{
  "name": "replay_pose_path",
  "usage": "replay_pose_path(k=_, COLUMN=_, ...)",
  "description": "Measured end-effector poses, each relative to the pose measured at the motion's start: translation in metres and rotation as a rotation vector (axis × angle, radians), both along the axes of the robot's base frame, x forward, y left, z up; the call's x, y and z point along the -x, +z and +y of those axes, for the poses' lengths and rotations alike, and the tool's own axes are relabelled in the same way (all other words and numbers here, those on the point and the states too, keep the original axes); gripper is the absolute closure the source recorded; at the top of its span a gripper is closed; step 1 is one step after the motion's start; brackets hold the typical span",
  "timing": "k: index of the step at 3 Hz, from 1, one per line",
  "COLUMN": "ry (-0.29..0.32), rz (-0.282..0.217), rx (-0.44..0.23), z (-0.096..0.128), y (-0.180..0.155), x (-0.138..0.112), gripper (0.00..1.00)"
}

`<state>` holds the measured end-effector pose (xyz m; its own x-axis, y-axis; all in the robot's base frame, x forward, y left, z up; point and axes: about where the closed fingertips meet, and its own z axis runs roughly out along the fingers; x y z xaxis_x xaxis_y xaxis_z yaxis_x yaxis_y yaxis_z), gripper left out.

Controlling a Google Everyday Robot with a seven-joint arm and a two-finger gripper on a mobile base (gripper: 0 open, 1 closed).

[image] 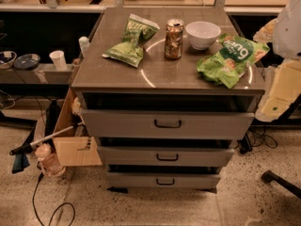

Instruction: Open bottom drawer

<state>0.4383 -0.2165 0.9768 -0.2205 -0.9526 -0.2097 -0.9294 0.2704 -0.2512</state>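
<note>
The bottom drawer [136,180] sits at 6 o'clock and looks shut, its loop handle [165,181] facing out for a pull. The middle drawer [127,156] is stacked directly above. The gripper is out of view past the white arm [288,25] at 2 o'clock, so I cannot tell its state.
</note>
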Motion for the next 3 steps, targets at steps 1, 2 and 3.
replay_pose_path(k=1, ry=0.000, rz=-0.006, rx=-0.003, z=0.000, y=0.000, x=0.000, gripper=0.00)
replay_pose_path(k=2, ry=0.004, rz=-0.015, rx=-0.021, z=-0.001, y=-0.023, x=-0.001, gripper=0.00)
replay_pose_path(k=3, ry=0.011, rz=-0.008, rx=-0.061, z=0.000, y=-0.041, x=0.000, gripper=0.00)
